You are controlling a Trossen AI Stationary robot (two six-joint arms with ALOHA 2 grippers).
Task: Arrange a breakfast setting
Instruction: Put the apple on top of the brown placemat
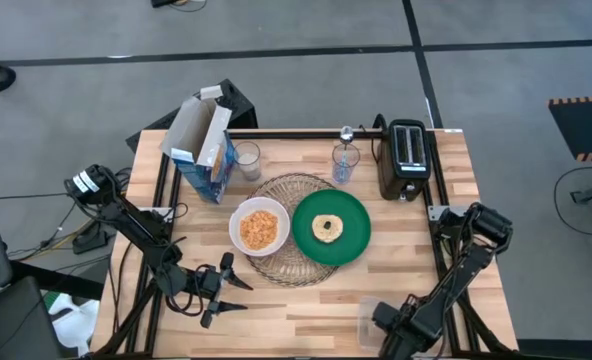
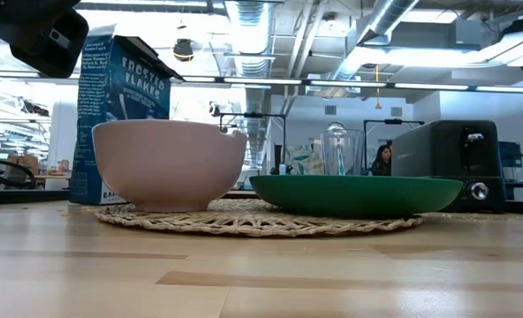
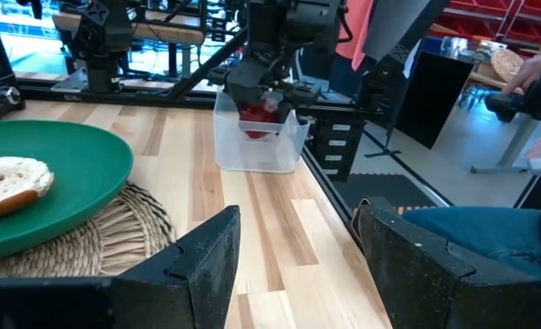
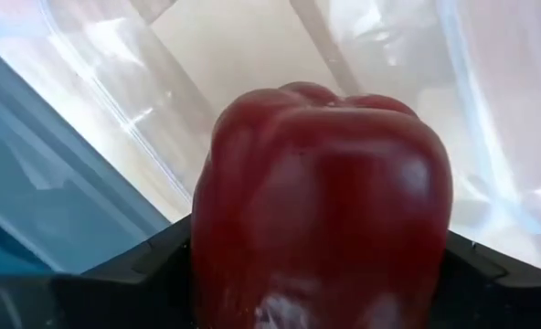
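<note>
A round wicker mat point(image 1: 294, 190) lies mid-table. On it rest a white bowl point(image 1: 259, 228) of cereal and a green plate point(image 1: 348, 240) that carries a bagel point(image 1: 327, 228). The blue-and-white cereal box point(image 1: 204, 150) stands open at the far left. Two clear glasses point(image 1: 247, 160) point(image 1: 345, 165) stand behind the mat, and a spoon point(image 1: 347, 133) sticks out of the right one. My left gripper point(image 1: 232, 288) is open and empty, held well above the near left of the table. My right gripper point(image 3: 257, 96) reaches down into the clear tub point(image 3: 257, 151), shut on a red bell pepper. My right gripper pinches the pepper between its two fingers point(image 4: 143, 270), which lie on opposite sides of the pepper's body point(image 4: 211, 247). It comes from above into the tub, pointing down. The pepper is inside the tub walls; whether it is clear of the tub's floor I cannot tell.
A black toaster point(image 1: 407, 158) stands at the far right corner. The clear tub point(image 1: 368, 322) sits at the table's near right edge. Bare wood lies between the mat and the near edge. People sit in the room beyond the table.
</note>
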